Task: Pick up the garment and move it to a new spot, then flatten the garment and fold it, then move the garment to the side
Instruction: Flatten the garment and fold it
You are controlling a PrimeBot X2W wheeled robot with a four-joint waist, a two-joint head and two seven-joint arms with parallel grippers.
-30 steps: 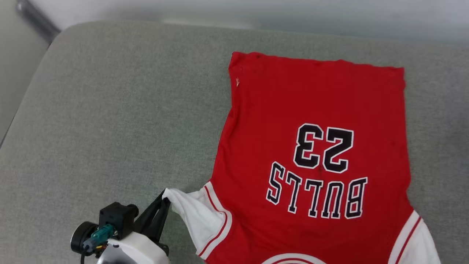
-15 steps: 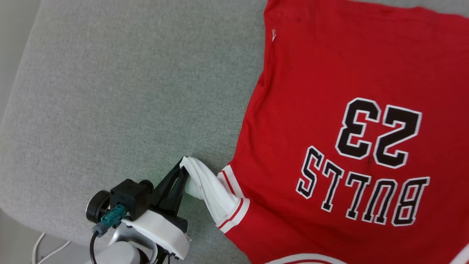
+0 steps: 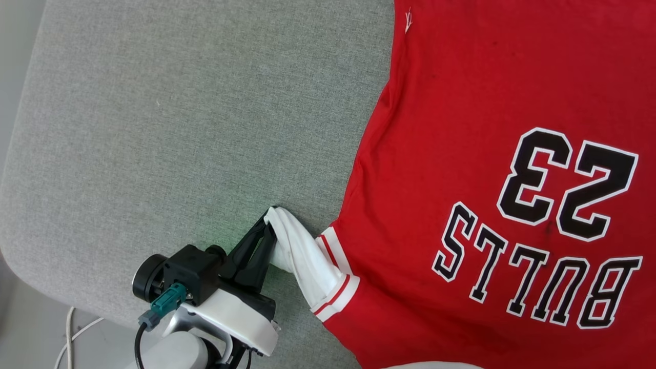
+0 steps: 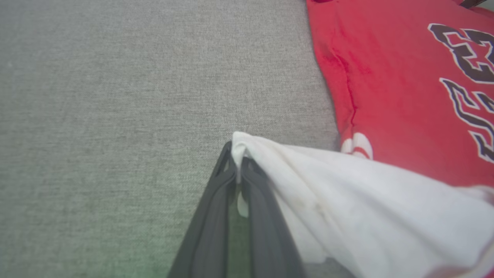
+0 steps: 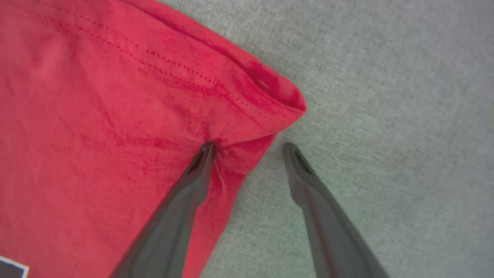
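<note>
The garment (image 3: pixel 461 154), a red T-shirt printed with "BULLS 23", lies spread flat on grey cloth. Its white sleeve (image 3: pixel 302 253) with red stripes is bunched and pulled out to the left. My left gripper (image 3: pixel 270 215) is shut on the tip of that sleeve (image 4: pixel 270 162); the wrist view shows both dark fingers (image 4: pixel 216 200) pinching the white cloth. My right gripper (image 5: pixel 247 146) stands open at a corner of the red hem (image 5: pixel 270 92). One fingertip presses into the red cloth and the other rests on the bare grey surface beside it.
The grey padded surface (image 3: pixel 179 128) stretches wide to the left of the shirt. Its rounded edge (image 3: pixel 31 266) runs down the lower left, with floor and a white cable (image 3: pixel 72 338) beyond it.
The head camera has swung, so the shirt sits further right and higher in view. The sleeve in my left gripper has gone from spread to bunched and drawn out.
</note>
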